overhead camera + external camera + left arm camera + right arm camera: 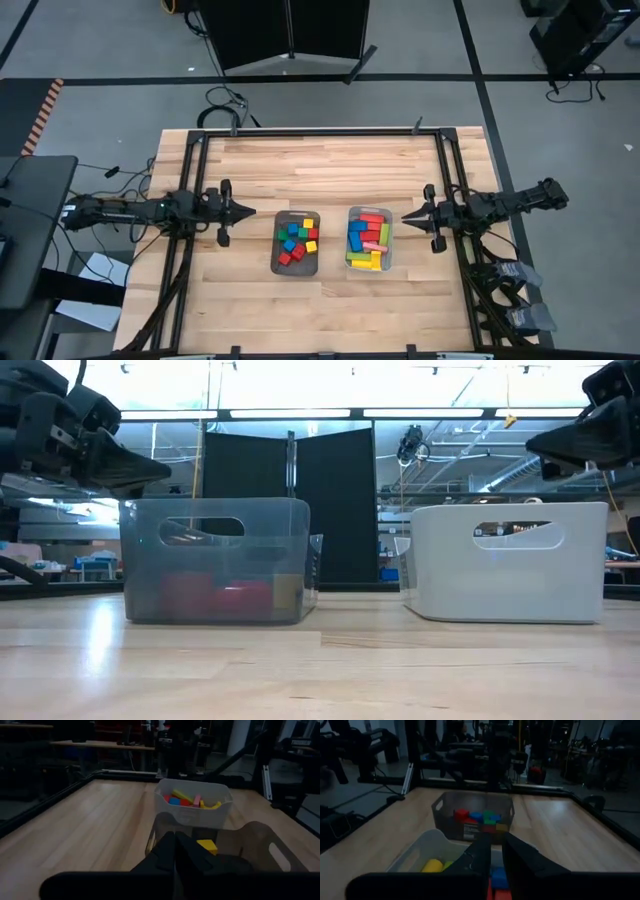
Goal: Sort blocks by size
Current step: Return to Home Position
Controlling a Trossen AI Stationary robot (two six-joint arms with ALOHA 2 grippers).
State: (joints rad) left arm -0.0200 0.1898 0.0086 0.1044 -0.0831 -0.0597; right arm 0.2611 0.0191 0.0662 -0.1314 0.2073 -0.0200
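Small cubes (296, 240) in red, blue, green and yellow lie in a dark grey tray (279, 268) at the table's middle. Longer bars (368, 240) in yellow, red, blue, pink and green lie in a pale tray (388, 262) right of it. My left gripper (250, 212) hovers left of the dark tray, shut and empty, pointing at it; it also shows in the left wrist view (175, 855). My right gripper (405, 217) hovers right of the pale tray and points at it. It is empty, with a narrow gap between its fingertips in the right wrist view (496, 845).
Black frame rails (190, 200) run along the table's left and right sides under both arms. Bare wood lies on the near and far sides of the trays. In the low view the dark tray (215, 560) stands left and the pale tray (510, 560) right.
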